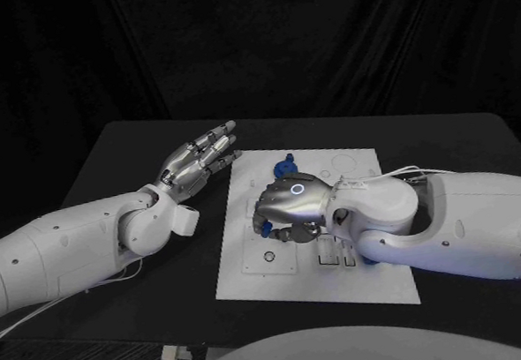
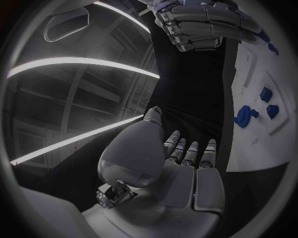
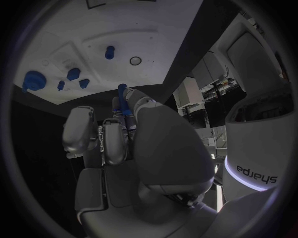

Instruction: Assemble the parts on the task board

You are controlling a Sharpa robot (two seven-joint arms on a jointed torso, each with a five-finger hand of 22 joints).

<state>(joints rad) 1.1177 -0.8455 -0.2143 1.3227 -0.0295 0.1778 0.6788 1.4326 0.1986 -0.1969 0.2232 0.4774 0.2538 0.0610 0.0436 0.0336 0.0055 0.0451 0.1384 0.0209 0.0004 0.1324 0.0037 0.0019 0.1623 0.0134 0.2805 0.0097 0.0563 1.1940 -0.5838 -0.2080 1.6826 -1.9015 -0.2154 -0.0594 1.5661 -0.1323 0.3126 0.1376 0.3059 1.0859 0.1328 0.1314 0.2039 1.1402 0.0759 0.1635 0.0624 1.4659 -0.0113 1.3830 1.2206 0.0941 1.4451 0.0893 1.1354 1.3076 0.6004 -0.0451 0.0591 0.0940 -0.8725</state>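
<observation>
Parts lay scattered on the white task board [image 1: 293, 283], mid-bench [image 1: 118, 162], so I judged the assembly still early. My right hand [image 1: 287, 210] hovered over the board's middle, fingers [image 3: 114, 141] curled around a slim blue peg [image 3: 122, 91]; one blue peg [image 3: 110, 51] already stood in the board, with an empty round hole [image 3: 135, 60] beside it. Several loose blue pieces [image 3: 73, 74] and a larger round part [image 3: 34, 79] waited. My left hand [image 1: 197, 163] floated beside the board's edge, fingers apart, holding nothing. My right hand hid whatever sat beneath it.
</observation>
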